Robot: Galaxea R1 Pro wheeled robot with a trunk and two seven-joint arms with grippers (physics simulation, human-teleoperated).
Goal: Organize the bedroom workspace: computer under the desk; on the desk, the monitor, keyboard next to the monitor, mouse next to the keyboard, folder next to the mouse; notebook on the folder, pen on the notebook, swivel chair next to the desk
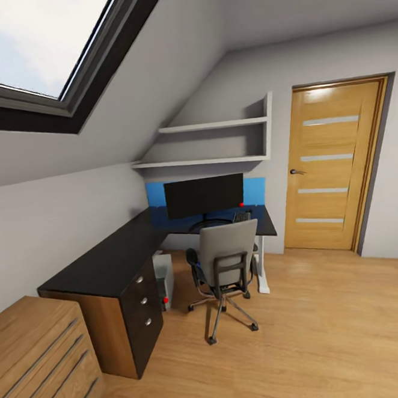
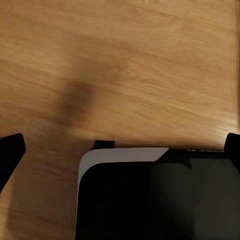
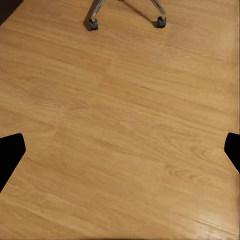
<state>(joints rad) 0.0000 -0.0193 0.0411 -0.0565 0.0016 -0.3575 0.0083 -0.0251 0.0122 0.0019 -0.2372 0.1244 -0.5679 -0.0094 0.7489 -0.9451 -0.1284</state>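
Across the room a grey swivel chair faces the black L-shaped desk, its backrest toward me and hiding the seat, so the folder is out of sight. The dark monitor stands on the desk's far part, and the keyboard lies to its right. A pale computer tower sits on the floor under the desk. Mouse, notebook and pen are too small to make out. My left gripper is open over the floor. My right gripper is open, with the chair's casters ahead of it.
A wooden dresser stands at the near left beside the desk's drawer unit. A wooden door is at the far right, wall shelves hang above the desk, and wood floor lies between me and the chair.
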